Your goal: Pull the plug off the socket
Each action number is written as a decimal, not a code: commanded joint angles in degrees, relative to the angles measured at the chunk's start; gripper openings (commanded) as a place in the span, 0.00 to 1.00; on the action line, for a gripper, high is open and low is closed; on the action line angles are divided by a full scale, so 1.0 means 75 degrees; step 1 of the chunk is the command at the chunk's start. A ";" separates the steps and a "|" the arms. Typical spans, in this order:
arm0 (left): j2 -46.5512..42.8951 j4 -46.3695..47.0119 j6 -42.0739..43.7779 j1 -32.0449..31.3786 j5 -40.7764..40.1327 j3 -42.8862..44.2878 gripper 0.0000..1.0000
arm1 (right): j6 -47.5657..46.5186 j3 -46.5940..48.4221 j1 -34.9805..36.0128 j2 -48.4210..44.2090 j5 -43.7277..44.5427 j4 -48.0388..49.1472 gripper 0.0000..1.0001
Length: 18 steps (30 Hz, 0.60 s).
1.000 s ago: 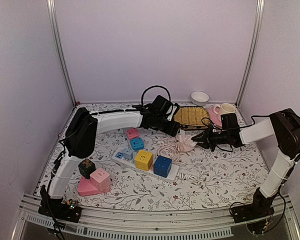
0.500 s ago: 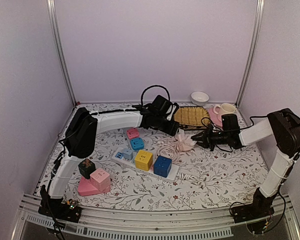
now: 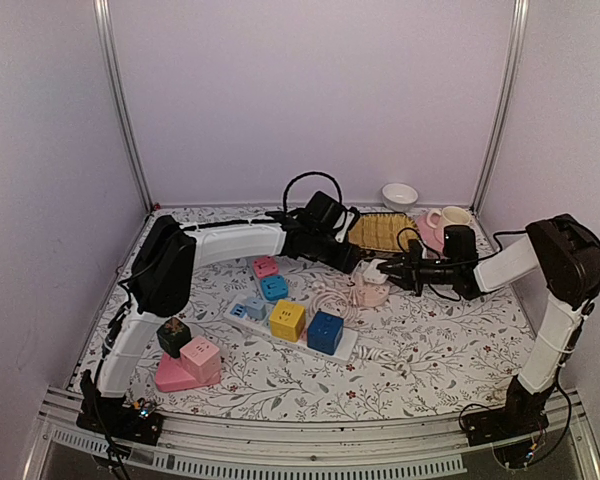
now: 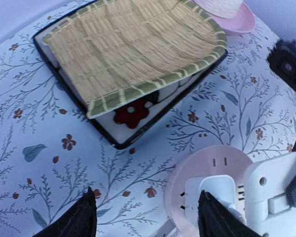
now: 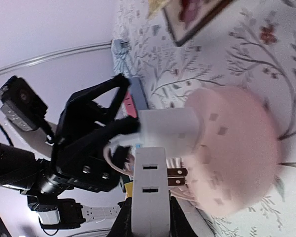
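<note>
Right gripper [image 5: 149, 215] around white plug [image 5: 149, 185], at pink socket [image 5: 237, 148] edge.

Floral tablecloth [image 3: 430, 340], and at the back a woven mat [image 3: 383, 232] lies on a black-rimmed dish [image 4: 133, 113]. Next to it: white bowl [image 3: 400, 195], cup [image 3: 453, 216] on a pink saucer [image 3: 425, 230]. Nearer, a yellow cube [image 3: 287, 320] and blue cube [image 3: 325, 332] sit on a white strip [image 3: 348, 346].

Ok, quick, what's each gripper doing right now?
Left gripper: open, holding nothing, jaws apart by the socket.
Right gripper: closed on the plug.
</note>
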 commanded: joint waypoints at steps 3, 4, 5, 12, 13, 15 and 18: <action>0.0613 -0.1100 0.0253 -0.0451 0.0502 -0.0250 0.70 | -0.0301 0.0385 0.0152 -0.0133 -0.0838 0.1876 0.03; 0.0613 -0.1117 0.0253 -0.0459 0.0500 -0.0255 0.70 | -0.0326 0.0390 0.0146 -0.0143 -0.0827 0.1873 0.03; 0.0613 -0.1123 0.0253 -0.0464 0.0471 -0.0255 0.70 | -0.0357 0.0406 0.0148 -0.0162 -0.0818 0.1848 0.03; 0.0495 -0.1195 0.0240 -0.0479 0.0403 -0.0182 0.70 | -0.0598 -0.0018 -0.0137 -0.0712 -0.0431 0.1082 0.03; 0.0466 -0.1204 0.0241 -0.0473 0.0403 -0.0152 0.71 | -0.0670 -0.0111 -0.0239 -0.0869 -0.0352 0.0827 0.03; 0.0428 -0.1259 0.0250 -0.0455 0.0414 -0.0026 0.71 | -0.0950 -0.0260 -0.0460 -0.1218 -0.0184 0.0301 0.03; 0.0371 -0.1354 0.0244 -0.0424 0.0467 0.0224 0.71 | -0.1579 -0.0259 -0.0792 -0.1736 0.0210 -0.0965 0.03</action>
